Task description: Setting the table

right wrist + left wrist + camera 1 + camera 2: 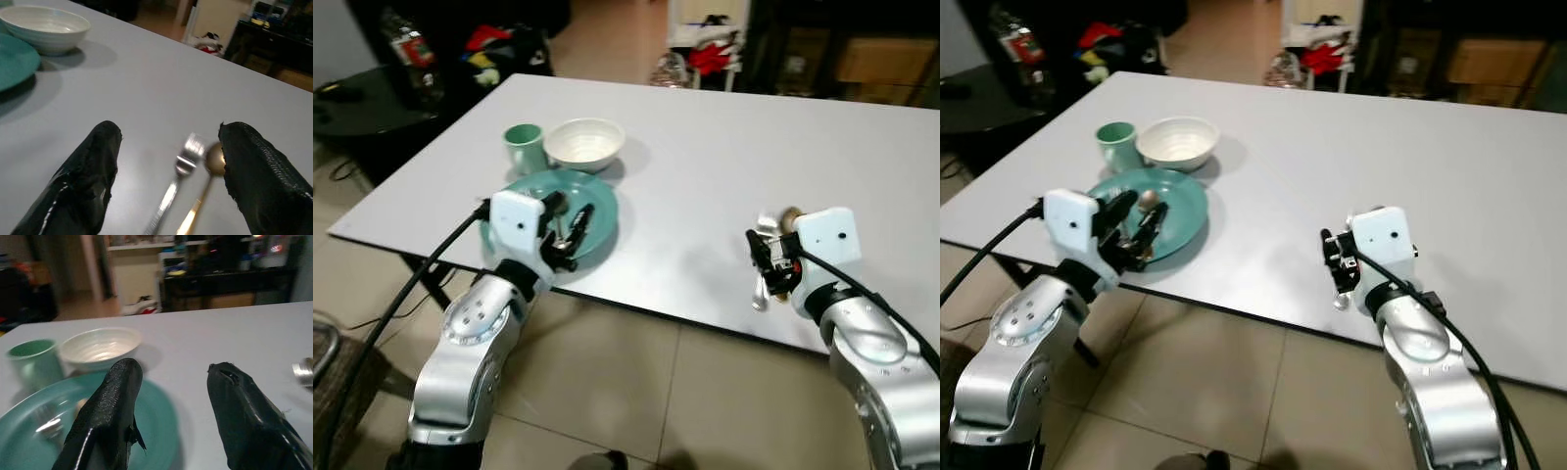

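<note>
A teal plate (605,206) lies near the white table's (724,147) front left edge, with a fork (46,425) and a second utensil on it. My left gripper (570,217) hovers open just above the plate, fingers (115,401) apart with nothing between them. Behind the plate stand a green cup (524,147) and a white bowl (584,142). At the front right edge lie a silver fork (183,159) and a gold spoon (214,159) side by side. My right gripper (766,259) is open just above them, its fingers (90,171) straddling both.
A black side table (362,103) stands off the table's left corner. Clutter and dark furniture (862,49) line the far side of the room. Tiled floor (636,392) runs below the table's front edge. The table's middle is bare.
</note>
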Controlling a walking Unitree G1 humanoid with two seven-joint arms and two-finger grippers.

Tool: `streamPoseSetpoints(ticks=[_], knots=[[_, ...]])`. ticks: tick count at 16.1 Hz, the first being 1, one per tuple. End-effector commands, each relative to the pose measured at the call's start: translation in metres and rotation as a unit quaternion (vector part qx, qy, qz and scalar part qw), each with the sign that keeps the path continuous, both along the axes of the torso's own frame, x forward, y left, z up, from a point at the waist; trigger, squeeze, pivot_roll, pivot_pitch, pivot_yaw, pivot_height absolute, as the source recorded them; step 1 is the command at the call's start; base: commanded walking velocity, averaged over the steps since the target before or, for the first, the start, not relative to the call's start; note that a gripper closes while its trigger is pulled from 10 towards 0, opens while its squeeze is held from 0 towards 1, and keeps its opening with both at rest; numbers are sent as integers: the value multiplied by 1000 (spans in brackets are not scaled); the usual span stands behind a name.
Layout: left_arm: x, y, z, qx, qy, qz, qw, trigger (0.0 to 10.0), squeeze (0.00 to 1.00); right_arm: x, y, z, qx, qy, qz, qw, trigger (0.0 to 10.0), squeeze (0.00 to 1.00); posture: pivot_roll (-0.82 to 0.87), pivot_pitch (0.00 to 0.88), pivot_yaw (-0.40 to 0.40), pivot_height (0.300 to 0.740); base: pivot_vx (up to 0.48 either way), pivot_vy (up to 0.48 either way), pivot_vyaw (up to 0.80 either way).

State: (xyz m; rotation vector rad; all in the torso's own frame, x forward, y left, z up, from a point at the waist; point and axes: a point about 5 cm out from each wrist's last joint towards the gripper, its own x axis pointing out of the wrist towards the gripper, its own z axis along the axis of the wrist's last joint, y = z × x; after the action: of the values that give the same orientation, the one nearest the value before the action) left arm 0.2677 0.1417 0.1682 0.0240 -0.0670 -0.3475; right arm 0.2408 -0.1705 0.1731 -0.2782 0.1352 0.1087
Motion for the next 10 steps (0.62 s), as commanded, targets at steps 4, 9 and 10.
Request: streamPoseSetpoints(ticks=[4,9,10], knots=[[-9,4,-1,61,-2,23,998,10000,0,1,1,-18,83,23,3,996,10000,1000,49,0,39,740,0,0,800],[-6,3,-12,50,25,27,998,10000,0,-3,12,-7,97,-4,30,995,10000,1000,2,0,72,740,0,0,800],[-6,-4,-6,46,19,22,999,10000,0,-3,7,-10,104,4,29,994,10000,1000,33,0,60,740,0,0,800]])
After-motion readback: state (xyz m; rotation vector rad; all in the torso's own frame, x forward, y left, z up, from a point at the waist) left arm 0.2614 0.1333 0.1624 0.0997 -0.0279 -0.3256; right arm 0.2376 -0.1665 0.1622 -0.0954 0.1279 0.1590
